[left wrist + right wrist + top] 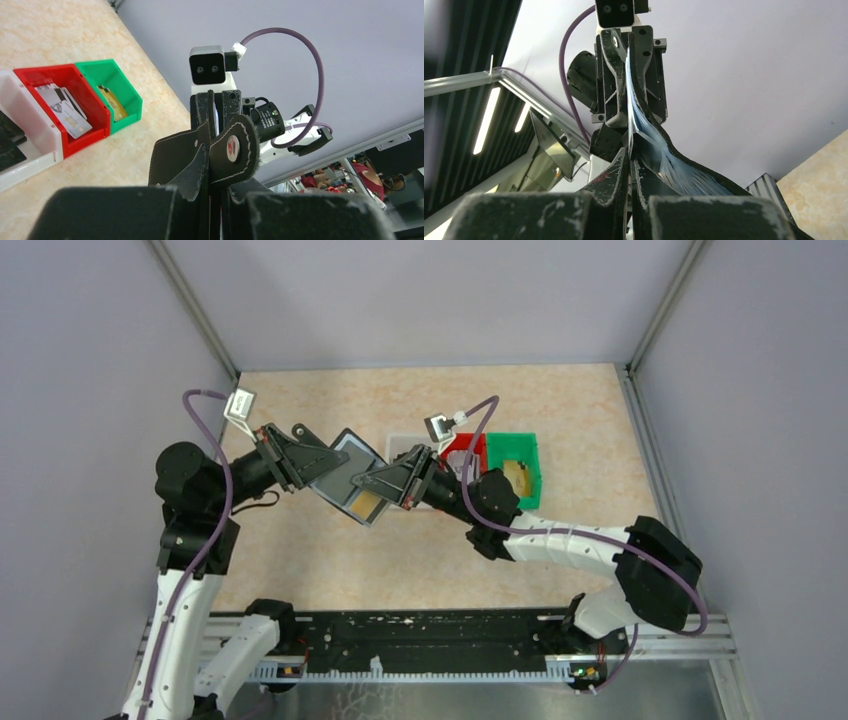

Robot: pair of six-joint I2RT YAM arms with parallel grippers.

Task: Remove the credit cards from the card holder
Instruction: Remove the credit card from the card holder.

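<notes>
The black card holder [343,458] hangs open above the table between both arms, its grey-blue slots showing. My left gripper [316,468] is shut on its left edge; in the left wrist view the snap tab [233,148] sticks up just past my left gripper [218,194]. My right gripper [374,487] comes in from the right and is shut beside a gold credit card [366,506] that sits in the holder's lower part. In the right wrist view a thin edge [630,142] sits between the jaws of my right gripper [630,172], with the holder's blue lining [674,167] beside it.
Three small bins stand in a row behind the right arm: a white bin [400,445], a red bin [95,107] holding grey-white cards [65,110], and a green bin [535,472] with a gold card [112,102]. Grey walls enclose the table.
</notes>
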